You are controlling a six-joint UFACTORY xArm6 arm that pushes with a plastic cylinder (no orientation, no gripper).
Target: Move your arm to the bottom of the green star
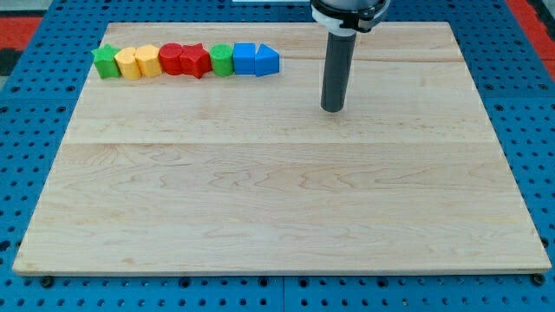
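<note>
The counter [277, 199] is a pale wooden board that lies on a blue pegboard [26, 173]. Near its top left corner, eight small blocks stand in one row that runs parallel to the top edge, and each block touches or nearly touches the next one.

The green star [106, 62] is the first block of this row, the one closest to the left edge of the counter. Just beside it, toward the view's right, are a yellow block [127, 63] with a rounded form and a second yellow block [147, 61]. After them come a red block [171, 59] that looks round and a red star [197, 61]. Then there is a second green block [222, 60], whose shape I cannot tell exactly, then a blue block [245, 59], and at the end of the row a blue block with a slanted top [267, 60].

My tip [333, 109] stands on the counter in its upper part, to the view's right of the whole row and a little lower than it. It is near the last blue block but does not touch it, and it is well apart from the green star.

This arm has no fingers, only the straight dark rod [336, 69], so there is nothing that can be spread or pressed together.
</note>
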